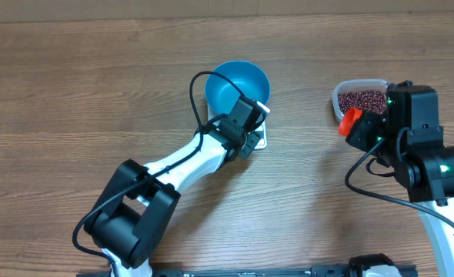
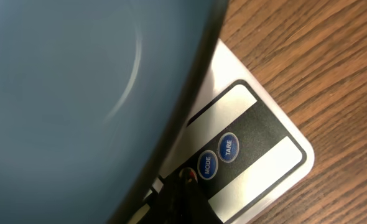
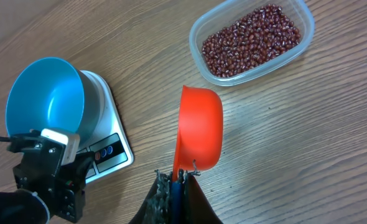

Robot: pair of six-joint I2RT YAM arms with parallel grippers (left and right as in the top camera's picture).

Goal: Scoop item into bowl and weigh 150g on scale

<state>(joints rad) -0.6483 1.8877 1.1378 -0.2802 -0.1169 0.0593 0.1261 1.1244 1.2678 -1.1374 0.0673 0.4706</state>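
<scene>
The left claw [image 2: 185, 190] is seen shut, its tips pressed together with nothing held between them. Its dark tip is set on the scale [image 2: 267, 171] at the near edge, touching the panel just beside the MODE button [image 2: 206, 165]. The TARE button [image 2: 228, 147] is found next along the same panel, clear of the tip. The bowl [image 2: 78, 93] is seated on the scale's platform, beyond the buttons, and in the overhead view most of the scale is covered by it. The bowl's blue inner wall and its outer wall are shown.

To the right of the scale, well apart from it, the right claw [image 3: 177, 180] is closed narrow on the handle of an orange scoop [image 3: 201, 127]. The scoop is held above the table [image 3: 295, 143], with its cup pointed away from the claw and toward the tub. Whether anything lies in the cup cannot be told.

Farther off, to the right of the scale and beyond the scoop, a clear tub [image 3: 196, 53] is placed on the table. The beans [image 3: 249, 40] are heaped inside it and spread across its floor. The tub is set well apart from the scale and near the scoop, with a strip of bare table shown between tub and cup in the right wrist view.
</scene>
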